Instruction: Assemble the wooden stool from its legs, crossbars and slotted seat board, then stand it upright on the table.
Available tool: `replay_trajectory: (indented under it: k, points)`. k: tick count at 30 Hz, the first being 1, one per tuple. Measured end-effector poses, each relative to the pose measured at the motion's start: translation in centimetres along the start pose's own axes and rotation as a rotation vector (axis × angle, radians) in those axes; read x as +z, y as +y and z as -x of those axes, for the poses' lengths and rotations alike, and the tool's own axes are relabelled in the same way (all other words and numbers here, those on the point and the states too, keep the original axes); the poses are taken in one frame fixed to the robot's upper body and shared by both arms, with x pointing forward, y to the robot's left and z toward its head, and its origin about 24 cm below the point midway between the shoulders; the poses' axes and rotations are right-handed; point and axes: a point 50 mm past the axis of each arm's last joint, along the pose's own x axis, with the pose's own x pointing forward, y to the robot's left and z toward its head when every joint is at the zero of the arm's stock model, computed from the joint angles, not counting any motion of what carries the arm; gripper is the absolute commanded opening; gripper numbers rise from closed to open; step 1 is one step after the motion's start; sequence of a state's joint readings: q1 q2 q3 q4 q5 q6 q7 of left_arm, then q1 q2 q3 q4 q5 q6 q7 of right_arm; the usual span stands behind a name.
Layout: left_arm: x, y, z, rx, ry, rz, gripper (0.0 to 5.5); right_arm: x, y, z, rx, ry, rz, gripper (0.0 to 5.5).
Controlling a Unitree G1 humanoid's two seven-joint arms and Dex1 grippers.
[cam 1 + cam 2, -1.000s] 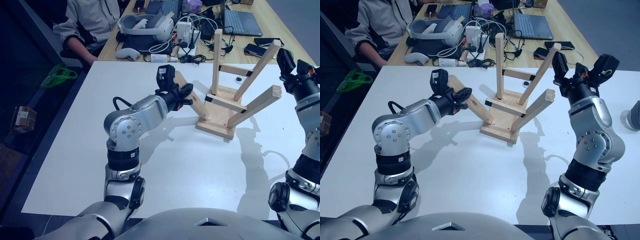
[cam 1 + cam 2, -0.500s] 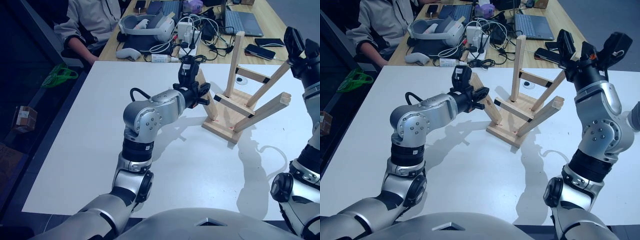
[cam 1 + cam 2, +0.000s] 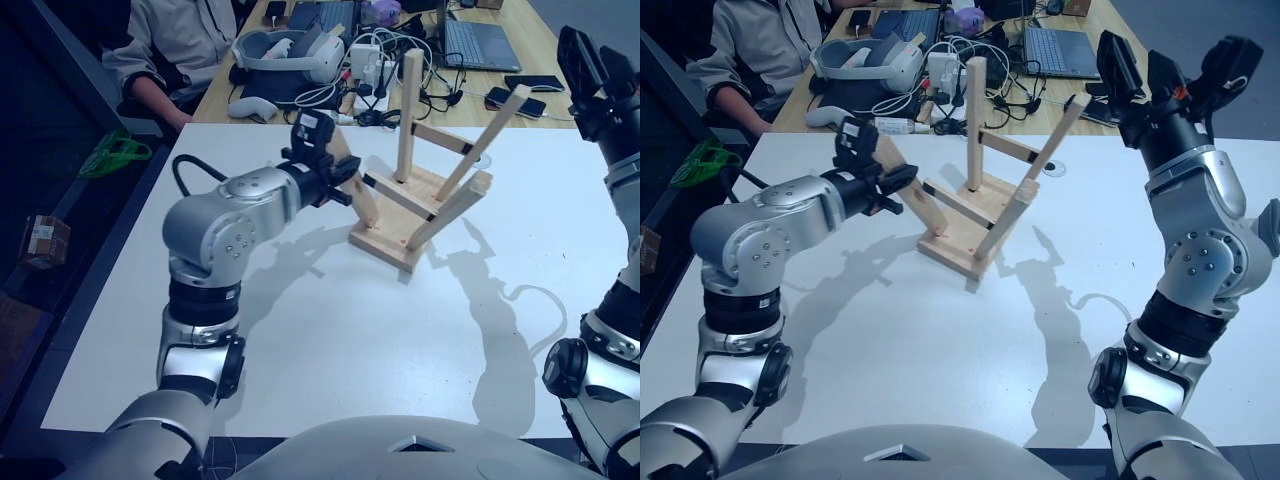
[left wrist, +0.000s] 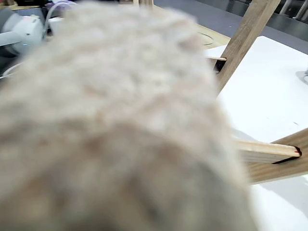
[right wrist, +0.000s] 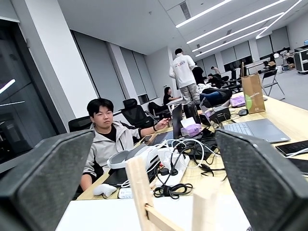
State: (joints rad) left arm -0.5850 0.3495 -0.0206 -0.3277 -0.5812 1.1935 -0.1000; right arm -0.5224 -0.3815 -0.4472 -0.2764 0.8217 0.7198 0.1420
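Right eye view gives you the stool point(image 3: 956, 248) tipped upside down on the white bench point(image 3: 940, 340), legs in the air. Your left claw point(image 3: 892, 186) is clenched on one leg; your right claw point(image 3: 1170, 58) hangs released, well apart.

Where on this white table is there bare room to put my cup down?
The widest bare stretch of the white table lies between the upturned stool and the table's near edge. Right of the stool is mostly bare too. It is crowded around the stool, where the left jaws hold a leg, and on the cluttered desk beyond.
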Motion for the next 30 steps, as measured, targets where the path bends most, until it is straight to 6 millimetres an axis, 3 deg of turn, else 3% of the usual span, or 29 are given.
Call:
replay_trajectory:
  k: [5, 11, 15, 22, 30]
  points:
    - [-0.6, 1.4, 0.4, 0.041, 0.014, 0.079, 1.05, -0.5, 1.7, -0.2, 0.131, 0.034, -0.026, 4.62]
    - [-0.5, 1.4, -0.8, 0.006, 0.030, 0.109, 1.05, -1.9, 4.7, 0.9, 0.473, 0.216, -0.158, 4.62]
    - [-0.3, 1.6, -1.6, -0.046, 0.037, 0.103, 1.04, -2.0, 3.9, 2.5, 0.575, 0.368, -0.107, 4.62]
    - [-0.2, 2.1, -3.1, -0.085, 0.054, 0.173, 1.03, -1.6, 2.3, 3.0, 0.602, 0.485, 0.022, 4.62]
    - [0.1, 1.8, -3.8, -0.102, 0.063, 0.175, 1.03, -3.5, 2.4, 4.1, 0.669, 0.603, 0.039, 4.62]
